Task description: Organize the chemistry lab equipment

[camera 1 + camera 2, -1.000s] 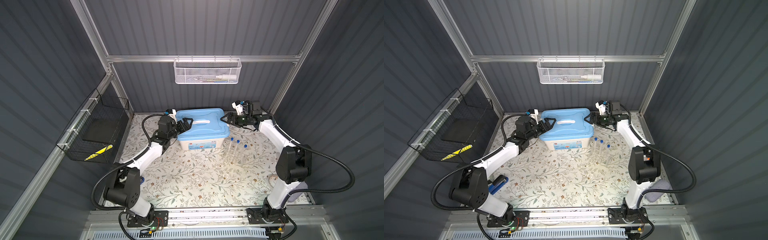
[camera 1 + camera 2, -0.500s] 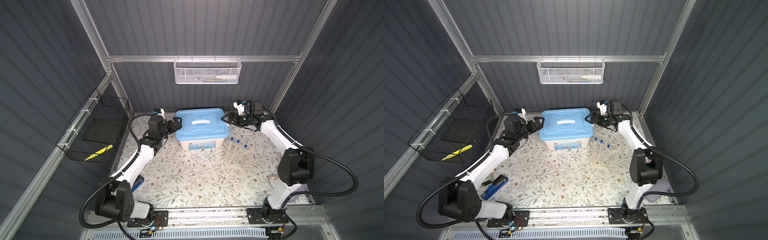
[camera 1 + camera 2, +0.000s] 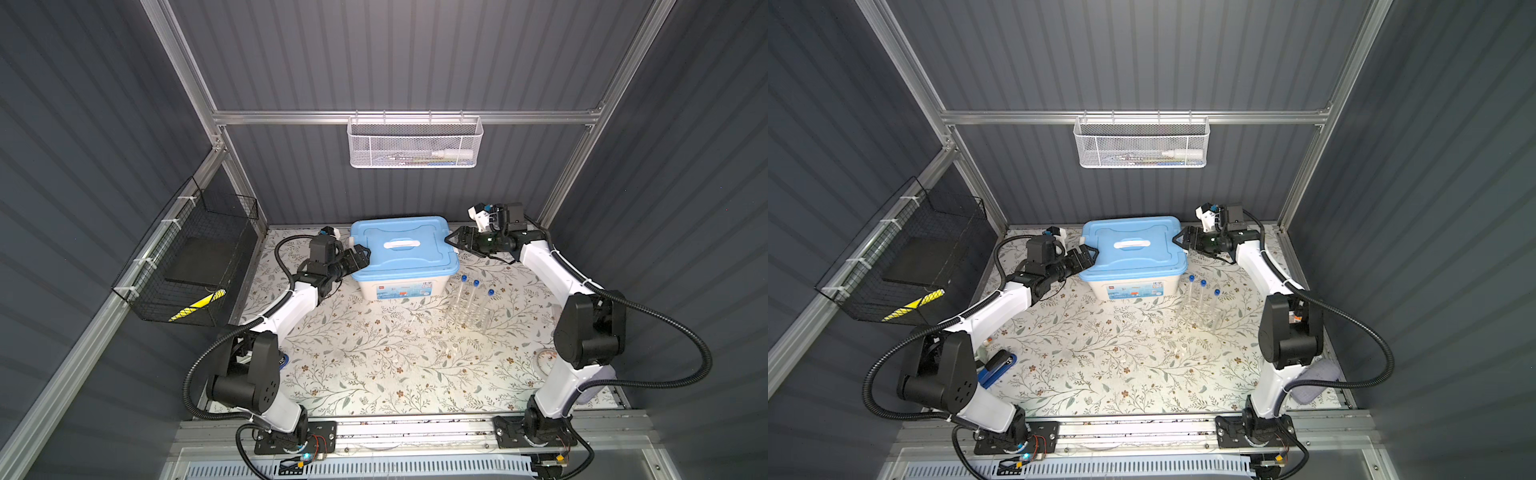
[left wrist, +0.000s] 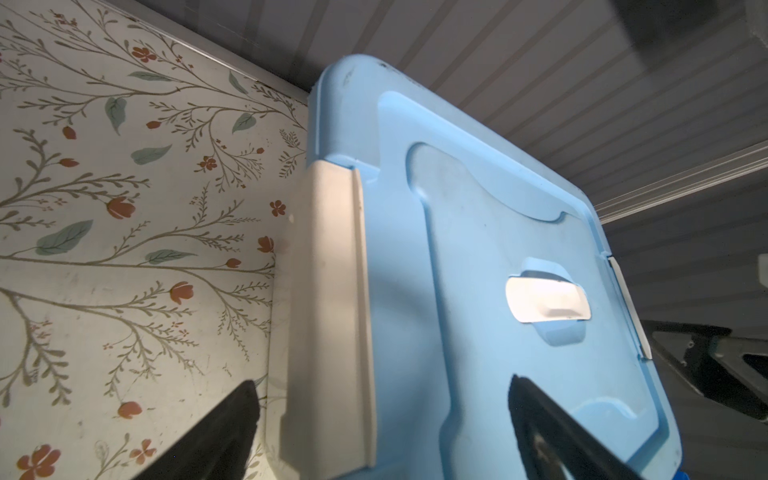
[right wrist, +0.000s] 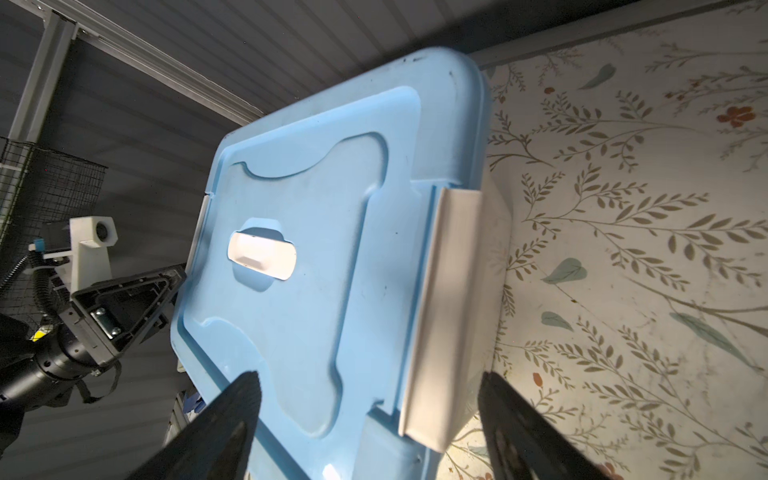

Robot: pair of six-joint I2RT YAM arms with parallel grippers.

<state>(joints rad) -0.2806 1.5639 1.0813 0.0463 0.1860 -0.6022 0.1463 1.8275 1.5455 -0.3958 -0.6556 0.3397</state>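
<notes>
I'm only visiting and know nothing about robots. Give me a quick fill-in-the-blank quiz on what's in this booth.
1. The storage box at the back has a lid coloured ____.
2. ____ blue-capped test tubes stand in the clear rack beside it.
3. The left gripper and right gripper sit at opposite ends of the box, both with jaws ____.
Missing words: blue; three; open.
</notes>
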